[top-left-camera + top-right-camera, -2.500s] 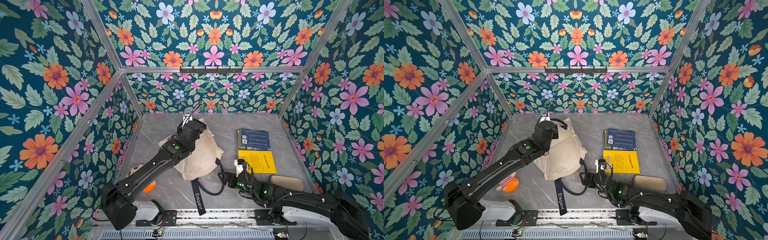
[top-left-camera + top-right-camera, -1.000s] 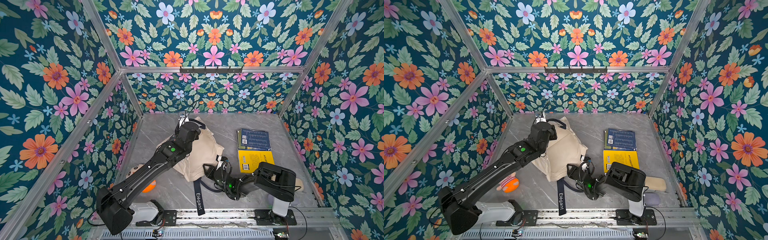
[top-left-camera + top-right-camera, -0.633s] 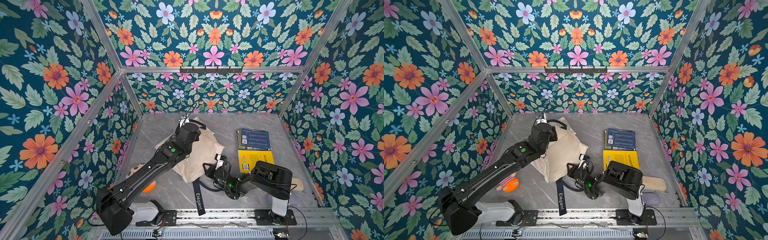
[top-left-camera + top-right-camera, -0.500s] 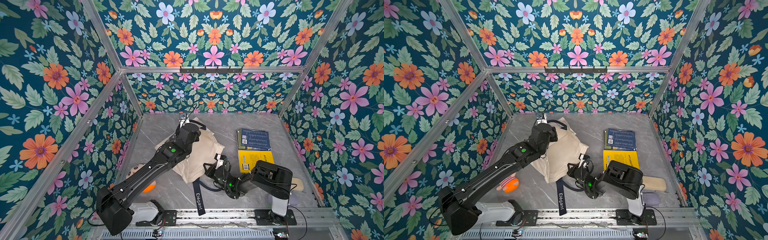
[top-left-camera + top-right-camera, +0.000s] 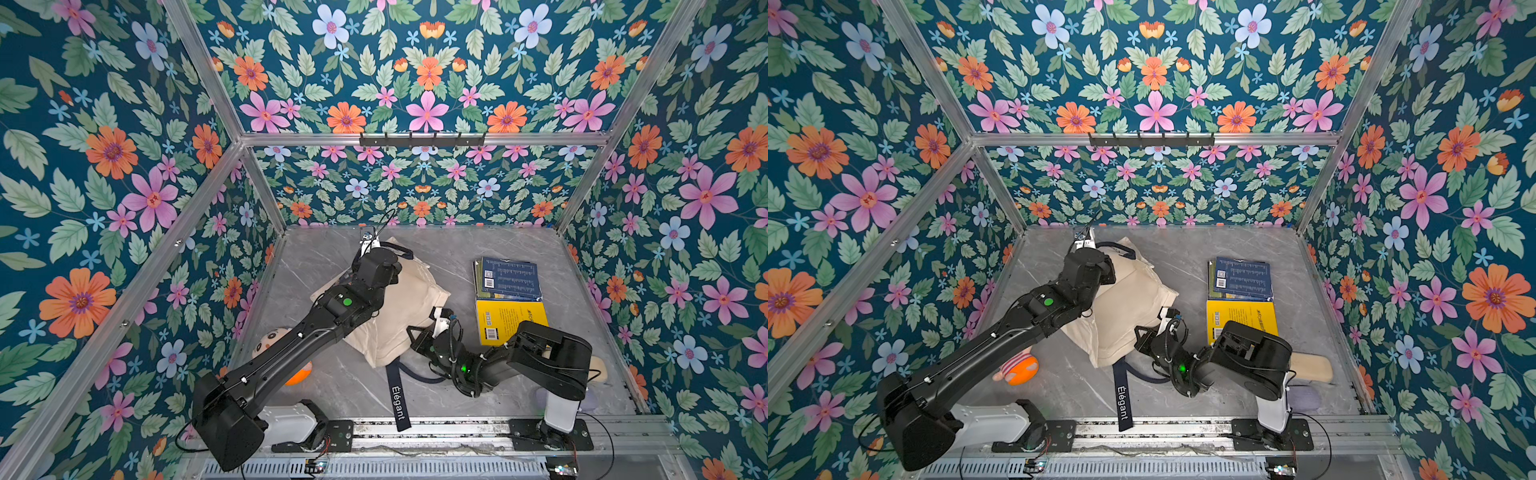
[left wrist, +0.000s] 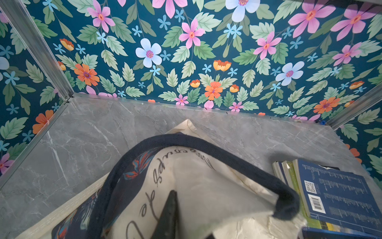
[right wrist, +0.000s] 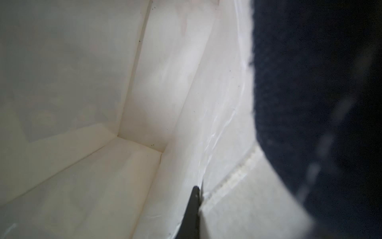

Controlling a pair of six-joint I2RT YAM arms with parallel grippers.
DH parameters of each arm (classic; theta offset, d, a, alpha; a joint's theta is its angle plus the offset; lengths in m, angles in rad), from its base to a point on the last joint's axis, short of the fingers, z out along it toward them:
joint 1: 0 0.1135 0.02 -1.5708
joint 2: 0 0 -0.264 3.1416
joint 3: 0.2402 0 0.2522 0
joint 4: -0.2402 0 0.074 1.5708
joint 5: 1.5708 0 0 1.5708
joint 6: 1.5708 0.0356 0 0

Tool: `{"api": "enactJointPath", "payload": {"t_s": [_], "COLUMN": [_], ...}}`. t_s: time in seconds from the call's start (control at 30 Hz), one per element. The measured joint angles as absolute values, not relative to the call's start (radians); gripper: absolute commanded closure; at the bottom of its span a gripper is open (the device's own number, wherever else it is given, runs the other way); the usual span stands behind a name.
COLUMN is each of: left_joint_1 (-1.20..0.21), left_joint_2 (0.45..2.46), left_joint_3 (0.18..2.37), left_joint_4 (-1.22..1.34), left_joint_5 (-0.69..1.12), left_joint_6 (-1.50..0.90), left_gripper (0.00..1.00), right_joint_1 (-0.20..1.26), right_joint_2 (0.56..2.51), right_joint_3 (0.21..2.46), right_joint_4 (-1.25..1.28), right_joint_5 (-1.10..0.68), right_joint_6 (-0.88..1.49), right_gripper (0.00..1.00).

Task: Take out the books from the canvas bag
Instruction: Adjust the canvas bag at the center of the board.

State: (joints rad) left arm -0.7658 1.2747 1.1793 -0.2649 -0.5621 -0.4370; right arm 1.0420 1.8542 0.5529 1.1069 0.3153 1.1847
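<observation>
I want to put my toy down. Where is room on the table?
Bare table in the far left corner beside the canvas bag, and in front between the doll and the navy strap. Crowded around the books and right arm.

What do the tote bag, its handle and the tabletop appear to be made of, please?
Tote bag: cream woven cloth, matte, creased, stitched hem. Handle: navy webbing, fuzzy edge. Tabletop: grey veined marble look with slight sheen; possibly printed laminate.
</observation>
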Motion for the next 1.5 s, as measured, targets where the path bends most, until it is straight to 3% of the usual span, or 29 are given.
{"api": "enactJointPath", "payload": {"t_s": [0.2, 0.5, 0.87, 1.23, 1.5], "left_joint_1": [-0.766, -0.766, -0.765, -0.765, -0.765], "left_joint_2": [1.265, 1.253, 1.148, 0.987, 0.861], "left_joint_3": [1.202, 1.299, 1.373, 1.196, 1.109], "left_joint_4": [-0.254, -0.253, -0.299, -0.42, -0.505], "left_joint_5": [-0.562, -0.576, -0.656, -0.695, -0.695], "left_joint_6": [-0.408, -0.342, -0.287, -0.361, -0.47], "left_gripper": [0.31, 0.01, 0.0, 0.0, 0.0], "right_joint_1": [1.037, 1.034, 0.941, 0.808, 0.776], "right_joint_2": [1.782, 1.666, 1.514, 1.579, 1.571], "right_joint_3": [0.561, 0.578, 0.731, 0.963, 1.089], "right_joint_4": [1.057, 0.896, 0.586, 0.321, 0.139], "right_joint_5": [0.296, 0.28, 0.184, -0.033, -0.052], "right_joint_6": [1.156, 1.098, 1.02, 0.958, 0.91], "right_gripper": [1.0, 1.0, 1.0, 1.0, 1.0]}}
